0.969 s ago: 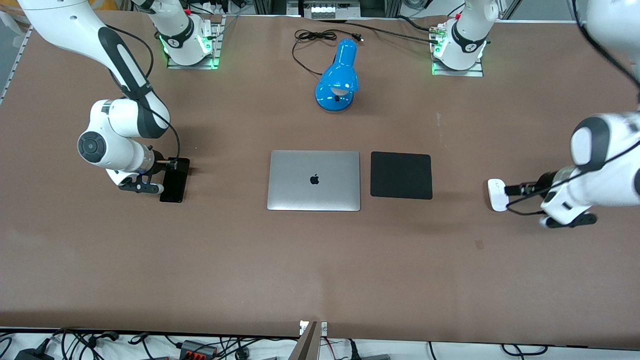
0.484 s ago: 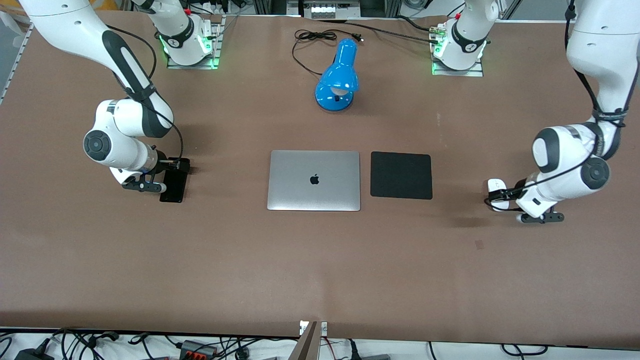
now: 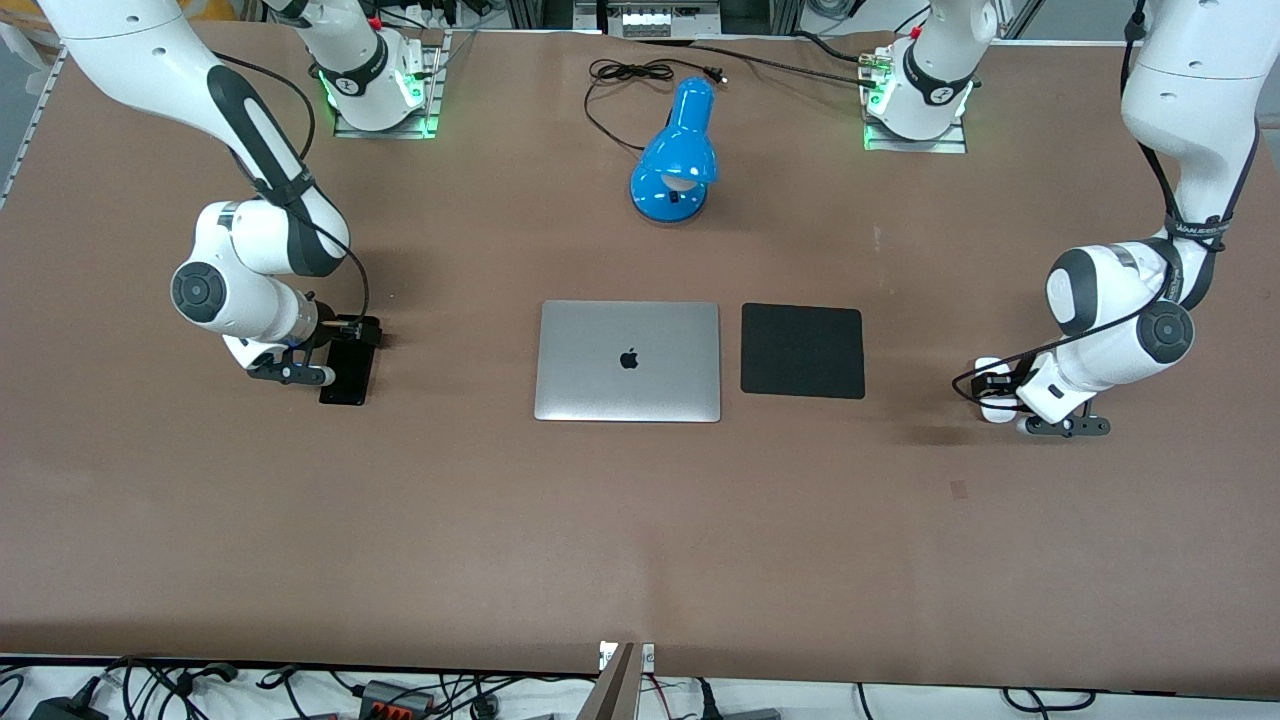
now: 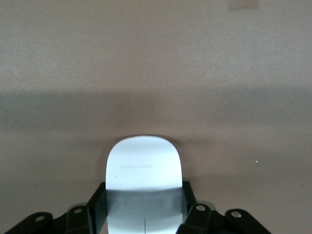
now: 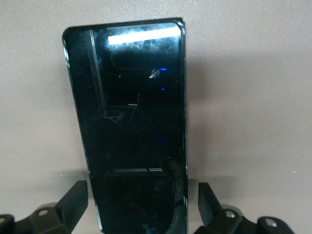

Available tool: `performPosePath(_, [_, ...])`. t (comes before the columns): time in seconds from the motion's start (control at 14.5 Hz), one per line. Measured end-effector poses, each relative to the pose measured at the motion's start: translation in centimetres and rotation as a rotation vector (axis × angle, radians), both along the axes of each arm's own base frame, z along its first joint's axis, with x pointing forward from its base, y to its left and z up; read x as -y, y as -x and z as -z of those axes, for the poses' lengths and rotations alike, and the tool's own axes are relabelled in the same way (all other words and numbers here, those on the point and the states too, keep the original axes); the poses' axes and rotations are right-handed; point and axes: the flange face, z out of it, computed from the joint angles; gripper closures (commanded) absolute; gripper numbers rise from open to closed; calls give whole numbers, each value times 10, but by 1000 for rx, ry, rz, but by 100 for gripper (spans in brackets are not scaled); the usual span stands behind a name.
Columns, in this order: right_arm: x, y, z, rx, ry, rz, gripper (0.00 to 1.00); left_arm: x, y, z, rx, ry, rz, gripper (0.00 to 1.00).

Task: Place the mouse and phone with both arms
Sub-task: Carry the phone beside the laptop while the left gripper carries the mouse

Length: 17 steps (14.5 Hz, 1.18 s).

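The brown table [image 3: 640,520] carries five items, reported from the front camera's edge toward the bases.

The closed silver laptop [image 3: 628,361] lies at mid-table with the black square pad [image 3: 802,351] just beside it toward the left arm's end, the two not touching.

The mouse [image 3: 990,395] rests on the table toward the left arm's end, well apart from the pad. The left gripper [image 3: 1003,386] is low over it; in the left wrist view its fingers [image 4: 96,208] sit against both flanks of the mouse [image 4: 144,187], closed onto the shell.

The phone [image 3: 345,372] lies flat toward the right arm's end, well apart from the laptop. The right gripper [image 3: 345,333] is low over its end. In the right wrist view the fingers [image 5: 74,197] stand spread on either side of the phone [image 5: 131,126] with a visible gap, gripping nothing.

A blue desk lamp [image 3: 677,155] stands farther from the camera than the laptop, between the two bases, its black cord [image 3: 625,75] coiled beside it. Bare table lies between each item and the laptop.
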Motion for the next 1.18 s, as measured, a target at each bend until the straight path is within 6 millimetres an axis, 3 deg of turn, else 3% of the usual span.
performPosePath(0.14, [0, 1, 1, -1, 0, 0, 0, 2, -1, -5, 6, 0, 12, 71])
performPosePath(0.28, [0, 1, 2, 0, 0, 0, 0, 4, -2, -25, -8, 1, 27, 70])
performPosePath(0.42, [0, 1, 3, 0, 0, 1, 20, 28, -4, -61, -77, 16, 58, 71])
performPosePath(0.55, [0, 1, 3, 1, 0, 1, 45, 78, -5, -88, -123, 28, 69, 71])
performPosePath(0.62, [0, 1, 3, 1, 0, 0, 56, 109, -3, -91, -134, 37, 92, 71])
performPosePath(0.76, [0, 0, 0, 5, 2, -2, 64, 164, 7, -80, -166, 48, 145, 71])
performPosePath(0.9, [-8, 1, 0, 3, 3, -21, 65, 191, 13, -61, -190, 52, 171, 71])
performPosePath(1.04, [-28, 2, 0, 0, 1, -59, 68, 212, 18, -49, -203, 43, 136, 71])
performPosePath(1.18, [-63, 6, -1, 2, 0, -101, 68, 252, 31, -42, -210, 9, 107, 71])
